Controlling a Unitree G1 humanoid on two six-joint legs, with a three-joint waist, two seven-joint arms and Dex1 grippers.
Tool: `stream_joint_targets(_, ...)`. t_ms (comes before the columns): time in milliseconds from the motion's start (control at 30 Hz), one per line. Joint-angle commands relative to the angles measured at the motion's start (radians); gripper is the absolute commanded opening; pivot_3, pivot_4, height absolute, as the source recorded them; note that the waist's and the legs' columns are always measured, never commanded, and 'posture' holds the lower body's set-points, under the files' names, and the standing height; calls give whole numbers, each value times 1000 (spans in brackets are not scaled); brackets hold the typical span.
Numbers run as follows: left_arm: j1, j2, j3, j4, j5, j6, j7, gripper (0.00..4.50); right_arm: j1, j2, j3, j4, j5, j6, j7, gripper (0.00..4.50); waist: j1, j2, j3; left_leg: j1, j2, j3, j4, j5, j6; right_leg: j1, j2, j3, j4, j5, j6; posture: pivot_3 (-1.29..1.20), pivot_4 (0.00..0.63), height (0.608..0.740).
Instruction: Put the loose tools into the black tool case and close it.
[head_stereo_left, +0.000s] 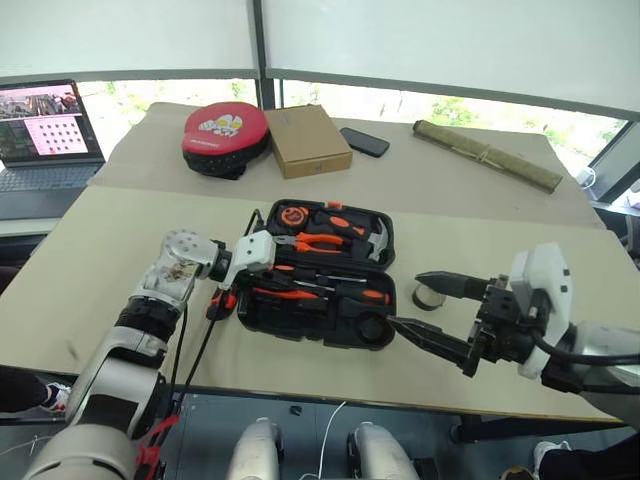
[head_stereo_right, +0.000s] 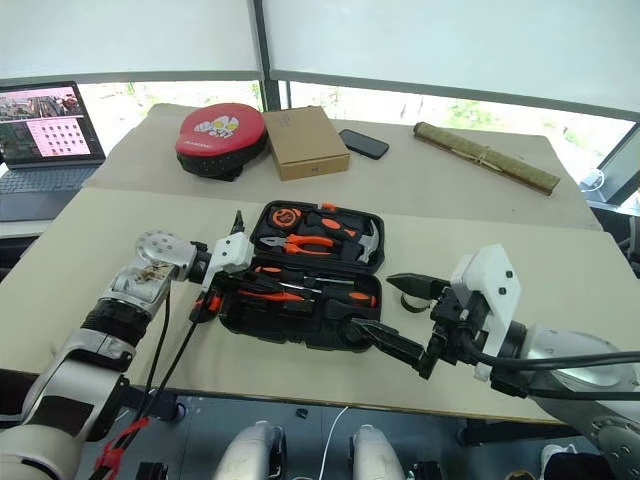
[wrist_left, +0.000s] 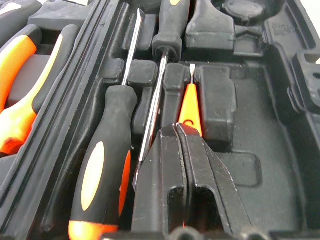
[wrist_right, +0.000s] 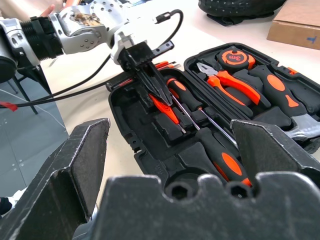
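Observation:
The black tool case (head_stereo_left: 372, 326) lies open at the table's front middle. My left gripper (wrist_left: 181, 131) reaches into its near half from the left and is shut beside the thin orange tester screwdriver (wrist_left: 190, 106), whose tip lies along a recess. Two long-shafted screwdrivers (wrist_left: 104, 170) (wrist_right: 223, 161) rest in slots beside it. A short black-and-orange tool (head_stereo_left: 222, 299) lies on the table against the case's left side, partly hidden by my left wrist. My right gripper (head_stereo_left: 407, 300) hovers open just right of the case's near right corner, holding nothing.
Orange-handled pliers (head_stereo_left: 322, 242), a hammer and a tape measure (head_stereo_left: 294, 215) fill the far half. A small round roll (head_stereo_left: 430, 297) sits by my right gripper. Farther back are a red-and-black pad (head_stereo_left: 225, 135), cardboard box (head_stereo_left: 308, 140), phone (head_stereo_left: 364, 142), rolled mat (head_stereo_left: 487, 155) and laptop (head_stereo_left: 45, 135).

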Motion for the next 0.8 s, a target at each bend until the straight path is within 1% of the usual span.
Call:
stream_joint_targets(33, 47, 31, -15, 15, 55, 11, 9, 79, -21, 1, 5, 5, -16, -26, 16, 4500, -1, 0, 0, 2, 0, 0, -1, 0, 0, 2, 0, 0, 0, 0, 0, 0, 150, 740)
stream_joint_targets(200, 59, 23, -1, 4, 51, -1, 30, 79, -78, 5, 51, 33, -36, -25, 36, 4500, -2, 0, 0, 4, 0, 1, -1, 0, 0, 3, 0, 0, -1, 0, 0, 0, 150, 740)
stream_joint_targets(267, 65, 28, 26, -39, 23, 32, 39, 79, -107, 4, 70, 53, -46, -24, 49, 4500, -3, 0, 0, 4, 0, 1, -1, 0, 0, 3, -1, 0, -1, 0, 0, 0, 150, 740)
stream_joint_targets(367, 79, 62, 106, -161, -54, 146, 56, 79, -152, 1, 96, 88, -70, -22, 79, 4500, -7, 0, 0, 3, 0, 1, -1, 0, 0, 2, -1, 0, -1, 0, 0, 0, 150, 740)
stream_joint_targets(467, 121, 131, 230, -322, -156, 316, 100, 79, -205, 2, 127, 133, -99, -25, 121, 4500, -11, 0, 1, 2, 1, 1, -2, 0, 0, 1, 0, 0, -1, 0, 0, 0, 150, 740)
stream_joint_targets(567, 229, 229, 397, -486, -250, 498, 173, 79, -264, 12, 175, 190, -145, -33, 176, 4500, -21, -1, 2, 1, 2, 0, -2, 0, 0, -1, 0, 0, 0, 0, 0, 0, 150, 740)
stream_joint_targets(700, 407, 309, 566, -593, -288, 610, 268, 79, -320, 34, 222, 237, -194, -40, 239, 4500, -19, 1, 2, 4, 1, 0, -6, 0, 0, -1, -1, 1, -1, 0, 0, 0, 150, 740)
stream_joint_targets(767, 520, 342, 667, -602, -279, 635, 306, 79, -353, 45, 247, 259, -216, -40, 273, 4500, -14, 1, 3, 4, 1, 2, -7, 0, 0, -1, -1, 1, -2, 0, -1, 0, 150, 740)
stream_joint_targets(800, 582, 355, 715, -602, -269, 636, 320, 606, -367, 47, 259, 269, -224, -37, 292, 4500, -13, 1, 3, 4, 1, 3, -7, 0, 0, -1, -2, 1, -2, -1, -1, 0, 150, 740)
